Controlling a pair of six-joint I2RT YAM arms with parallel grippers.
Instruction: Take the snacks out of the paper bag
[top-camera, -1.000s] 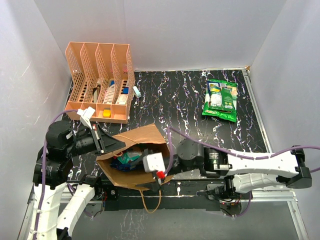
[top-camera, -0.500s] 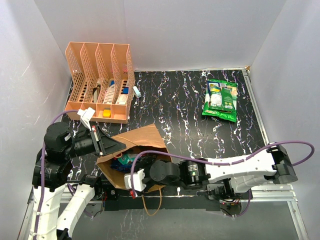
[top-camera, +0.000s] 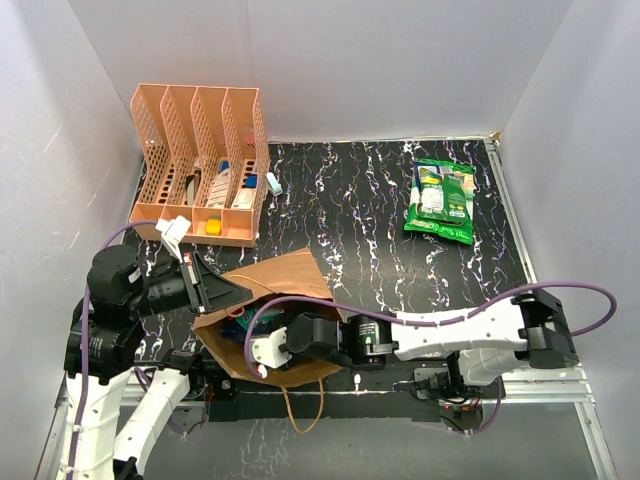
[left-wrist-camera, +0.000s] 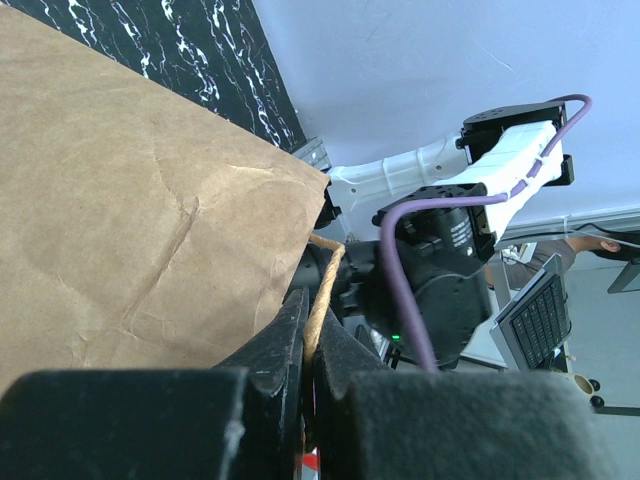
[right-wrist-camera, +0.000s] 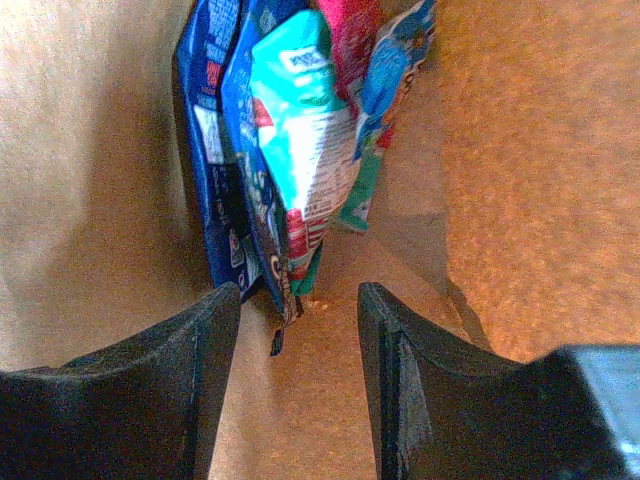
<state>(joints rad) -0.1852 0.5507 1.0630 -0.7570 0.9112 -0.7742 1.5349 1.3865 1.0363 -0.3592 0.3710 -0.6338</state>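
Note:
The brown paper bag (top-camera: 280, 285) lies on its side at the near left of the table, mouth toward the arms. My left gripper (left-wrist-camera: 308, 345) is shut on its twisted paper handle (left-wrist-camera: 324, 285) and holds the upper rim up. My right gripper (right-wrist-camera: 298, 300) is inside the bag, open, with nothing between its fingers. Just ahead of its tips stand the snacks: a dark blue packet (right-wrist-camera: 212, 150), a teal packet (right-wrist-camera: 300, 130) and a red one (right-wrist-camera: 350, 30) behind. A large green snack bag (top-camera: 440, 200) lies flat on the table at the far right.
An orange perforated file organizer (top-camera: 200, 165) with small stationery stands at the back left. White walls close the table on three sides. The bag's second handle (top-camera: 300, 405) hangs over the near edge. My right arm (top-camera: 430, 335) stretches across the front.
My right arm has swung left and pushed its gripper into the bag's mouth, and its jaws have narrowed somewhat. The left gripper has kept its hold on the handle.

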